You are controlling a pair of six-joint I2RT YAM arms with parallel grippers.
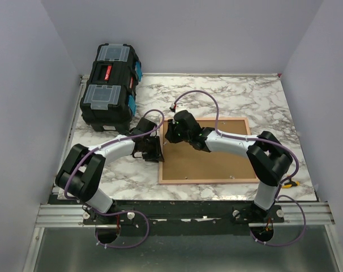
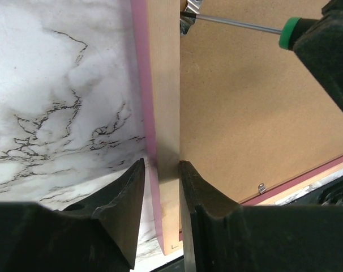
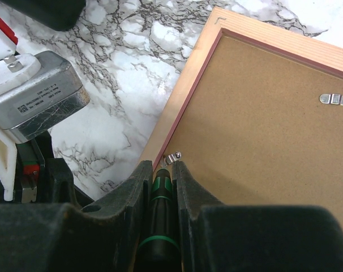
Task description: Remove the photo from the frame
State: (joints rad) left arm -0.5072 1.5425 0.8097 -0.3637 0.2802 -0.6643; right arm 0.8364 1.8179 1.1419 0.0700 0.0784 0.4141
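Top external view: the frame (image 1: 217,164) lay flat on the marble table (image 1: 262,96) with its brown back uppermost. A black toolbox (image 1: 112,88) stood at the far-left corner. The photo could not be seen (only the frame's back showed). The left gripper (image 2: 161,164) sat at the frame's left rail, fingers narrow and pinching that rail from either side. The right gripper (image 3: 162,167) was over the frame's far-left part, fingers clamped on a green-handled screwdriver (image 3: 160,190). The screwdriver's tip was at a small metal clip (image 3: 172,157) on the rail's inner edge.
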